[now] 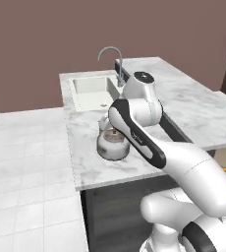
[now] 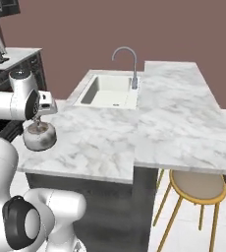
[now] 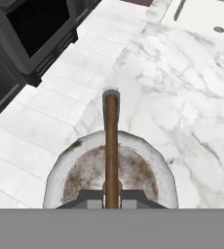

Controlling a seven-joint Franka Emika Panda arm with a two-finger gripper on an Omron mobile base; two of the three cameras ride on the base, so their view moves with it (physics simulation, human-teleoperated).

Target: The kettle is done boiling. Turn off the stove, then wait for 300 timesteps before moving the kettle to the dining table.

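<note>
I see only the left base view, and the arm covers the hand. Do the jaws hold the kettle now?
Observer: Yes. In the hand view the jaws are shut on the brown handle of the kettle.
Operator: Is it already at the dining table?
Observer: No. The right base view shows it at the left edge of the lower counter; the dining table lies far to its right.
</note>
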